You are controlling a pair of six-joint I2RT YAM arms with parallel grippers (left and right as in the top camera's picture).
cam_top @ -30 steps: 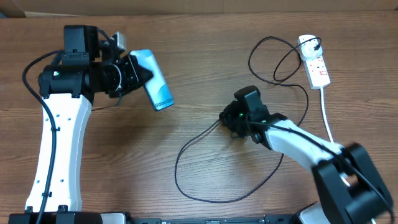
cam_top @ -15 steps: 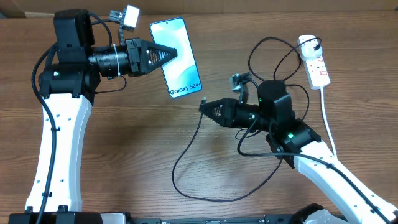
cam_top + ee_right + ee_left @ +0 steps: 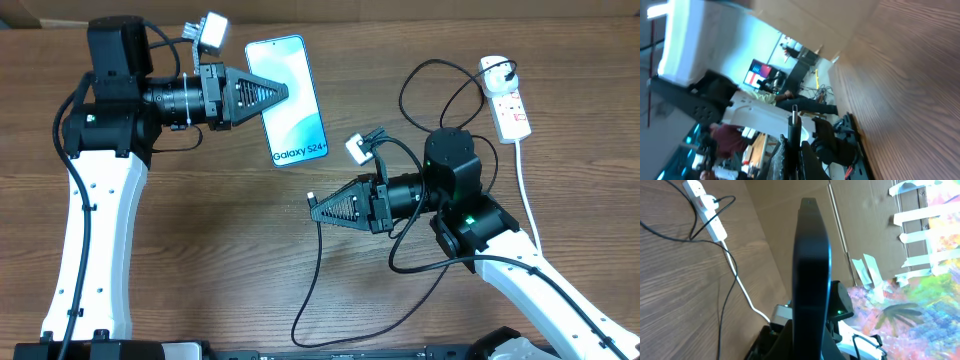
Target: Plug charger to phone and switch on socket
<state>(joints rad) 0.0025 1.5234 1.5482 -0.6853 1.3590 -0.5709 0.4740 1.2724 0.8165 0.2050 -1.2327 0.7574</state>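
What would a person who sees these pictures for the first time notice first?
The lit phone, reading Galaxy S24, stands out at the upper middle, held by the left gripper. Below it, the right gripper points left and pinches the tip of the charger. The white socket lies at the upper right, with the black cable looping beside it.

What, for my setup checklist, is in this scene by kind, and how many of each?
Phone: 1
Charger: 1
Socket: 1
Grippers: 2, the left gripper and the right gripper
Total: 5
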